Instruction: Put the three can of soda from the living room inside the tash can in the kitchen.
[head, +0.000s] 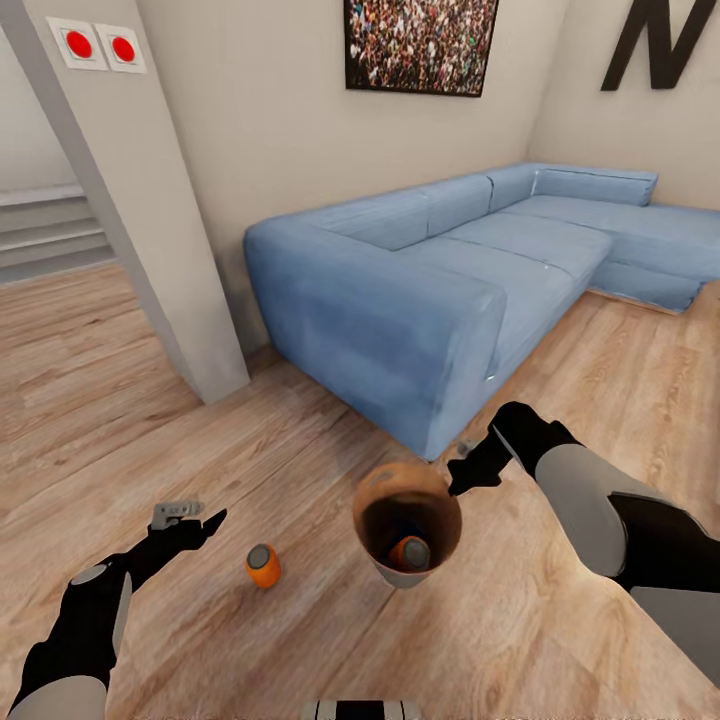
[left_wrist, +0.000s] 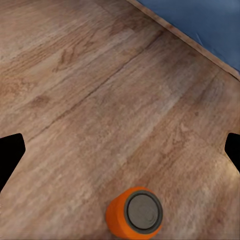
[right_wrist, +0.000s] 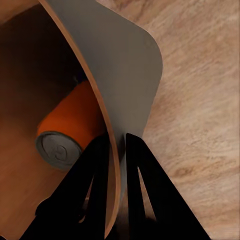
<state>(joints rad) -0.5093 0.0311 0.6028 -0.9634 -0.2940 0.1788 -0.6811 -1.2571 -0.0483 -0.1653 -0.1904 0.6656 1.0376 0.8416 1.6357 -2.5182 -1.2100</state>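
Your right gripper (head: 462, 484) sits right of centre in the lower half of the head view, and it is clamped on the rim of the trash can (head: 378, 500). The right wrist view shows this plainly: the two dark fingers (right_wrist: 87, 195) pinch the thin wall of the bin (right_wrist: 135, 75), one inside and one outside. The bin is held above the wood floor (head: 300, 450), tilted so you look down into its dark interior.

Inside the bin lies one orange soda can (head: 409, 552), on its side with its grey top toward the camera (the same can shows at the left of the right wrist view (right_wrist: 70, 127)). Beside it, deeper in the bin, there is a dark blue shape (head: 402, 525); it is too dim to tell what it is.

The second orange can (head: 263, 566) stands upright on the floor in the lower left of the head view, between the bin and your left gripper (head: 190, 518). That gripper hangs just left of the can, apart from it, holding nothing. In the left wrist view its black fingertips (left_wrist: 10, 155) sit at the two side edges, spread wide, with the can (left_wrist: 135, 215) at the bottom centre.

The light blue sofa (head: 450, 270) fills the upper right of the head view.
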